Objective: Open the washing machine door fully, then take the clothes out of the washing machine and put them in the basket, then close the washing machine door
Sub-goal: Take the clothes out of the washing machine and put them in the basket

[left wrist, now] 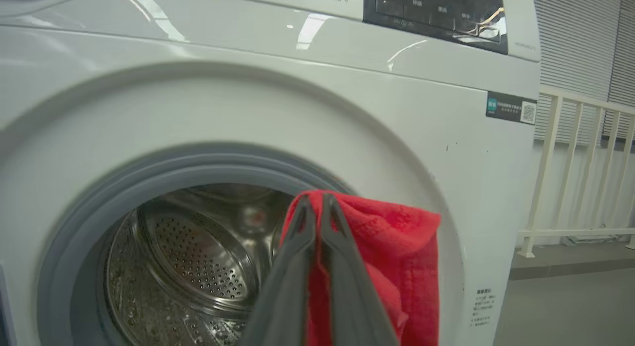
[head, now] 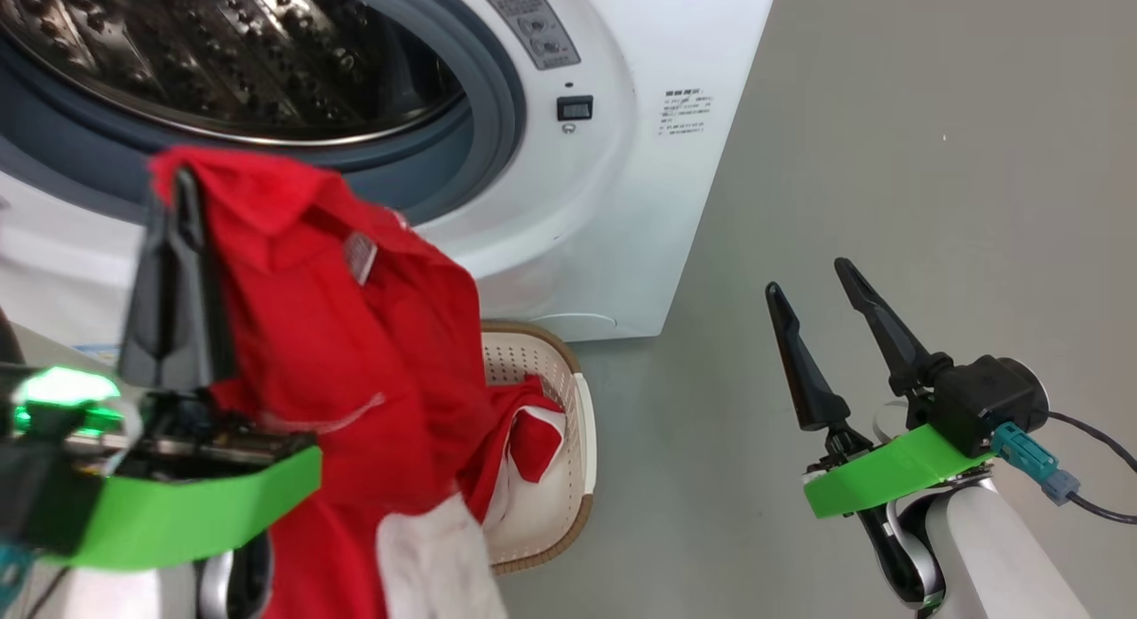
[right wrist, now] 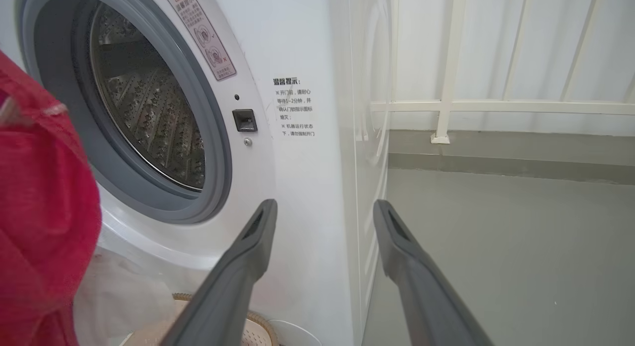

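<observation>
Closest to the lens is the left gripper (head: 185, 188). Its two dark fingers are pressed together on the top edge of a red garment (head: 346, 361), which hangs down from the fingertips in loose folds. A small grey tag is sewn near its collar. Its lower end is cut off by the bottom of the head view, where a white cloth (head: 435, 557) hangs with it.

Straight ahead of this gripper stands the washing machine (head: 622, 202), white, with its round opening uncovered. The picture edges cut off its top and left side. Inside the grey ring (head: 497, 113) the steel drum (head: 222, 59) shows its rows of holes. In the left wrist view the garment covers the right part of the drum's mouth, so I cannot tell what lies there.

Below this gripper and to its right, at the foot of the machine, sits the basket (head: 524, 357). The hanging garment hides its left half. A red and white piece (head: 528, 441) lies inside.

Well apart, past the basket, the right gripper (head: 806, 277) has its fingers spread wide and holds nothing. Bare grey floor (head: 888, 157) lies around it.
</observation>
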### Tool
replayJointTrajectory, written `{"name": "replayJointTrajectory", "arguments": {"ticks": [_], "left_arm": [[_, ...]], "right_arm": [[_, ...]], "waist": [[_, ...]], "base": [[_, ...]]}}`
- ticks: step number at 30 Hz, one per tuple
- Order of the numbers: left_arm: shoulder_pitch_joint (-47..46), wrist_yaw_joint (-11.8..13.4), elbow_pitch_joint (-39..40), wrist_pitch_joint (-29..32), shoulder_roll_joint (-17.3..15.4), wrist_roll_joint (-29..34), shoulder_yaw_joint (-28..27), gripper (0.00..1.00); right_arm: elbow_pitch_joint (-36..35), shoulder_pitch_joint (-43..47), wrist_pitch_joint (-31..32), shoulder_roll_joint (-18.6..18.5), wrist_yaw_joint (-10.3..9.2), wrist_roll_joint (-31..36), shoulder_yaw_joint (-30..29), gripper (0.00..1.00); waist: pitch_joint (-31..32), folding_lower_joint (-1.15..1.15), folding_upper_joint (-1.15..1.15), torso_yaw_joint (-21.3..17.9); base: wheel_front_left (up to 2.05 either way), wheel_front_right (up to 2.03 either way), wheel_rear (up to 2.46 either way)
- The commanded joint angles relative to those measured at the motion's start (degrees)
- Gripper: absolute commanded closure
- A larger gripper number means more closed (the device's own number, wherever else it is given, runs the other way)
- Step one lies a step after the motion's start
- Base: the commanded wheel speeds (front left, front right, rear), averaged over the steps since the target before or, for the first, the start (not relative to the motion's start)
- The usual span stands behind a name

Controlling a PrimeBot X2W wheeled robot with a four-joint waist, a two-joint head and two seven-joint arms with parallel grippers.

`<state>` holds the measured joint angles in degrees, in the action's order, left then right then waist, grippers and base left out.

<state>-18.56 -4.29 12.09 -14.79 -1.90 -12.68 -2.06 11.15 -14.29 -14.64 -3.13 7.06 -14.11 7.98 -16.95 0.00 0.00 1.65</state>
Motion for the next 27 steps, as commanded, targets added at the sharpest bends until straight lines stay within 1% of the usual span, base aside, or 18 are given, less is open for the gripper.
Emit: {"name": "replayJointTrajectory", "arguments": {"ticks": [1,4,9,12,19,27], "left_arm": [[0.6,0.6,0.0,-0.2,-1.0,-0.8,-1.3,1.00],[0.5,0.8,-3.7,-0.2,-1.0,-2.3,-1.1,1.00],[0.1,0.0,-10.4,-0.2,-1.0,-3.0,-1.0,1.00],[-0.5,-0.7,-16.5,-0.2,-1.0,-4.3,-0.6,1.00],[-4.1,-2.2,-30.9,-0.2,-1.0,-9.9,-0.7,1.00],[-10.1,-2.8,-46.8,-0.2,-1.0,-10.4,0.5,1.00]], "right_arm": [[-1.5,-1.4,-0.4,0.2,0.43,-0.2,1.2,0.00],[-1.6,-1.8,-0.4,0.2,0.43,-0.1,0.9,0.00],[-1.6,-2.6,-0.4,0.2,0.43,0.1,1.1,0.00],[-1.7,-3.1,-0.4,0.2,0.43,0.1,1.2,0.00],[-2.1,-4.4,-0.4,0.2,0.43,0.4,1.2,0.00],[-2.7,-6.2,-0.4,0.2,0.43,-0.1,1.8,0.00]], "waist": [[-0.8,0.00,0.00,-0.2],[-1.9,0.00,0.00,-0.3],[-3.8,0.00,0.00,-0.5],[-4.8,0.00,0.00,-0.9],[-7.8,0.00,0.00,-1.8],[-11.5,0.00,0.00,-3.4]], "base": [[0.00,0.00,0.00],[0.00,0.00,0.00],[0.00,0.00,0.00],[0.00,0.00,0.00],[0.00,0.00,0.00],[0.00,0.00,0.00]]}}
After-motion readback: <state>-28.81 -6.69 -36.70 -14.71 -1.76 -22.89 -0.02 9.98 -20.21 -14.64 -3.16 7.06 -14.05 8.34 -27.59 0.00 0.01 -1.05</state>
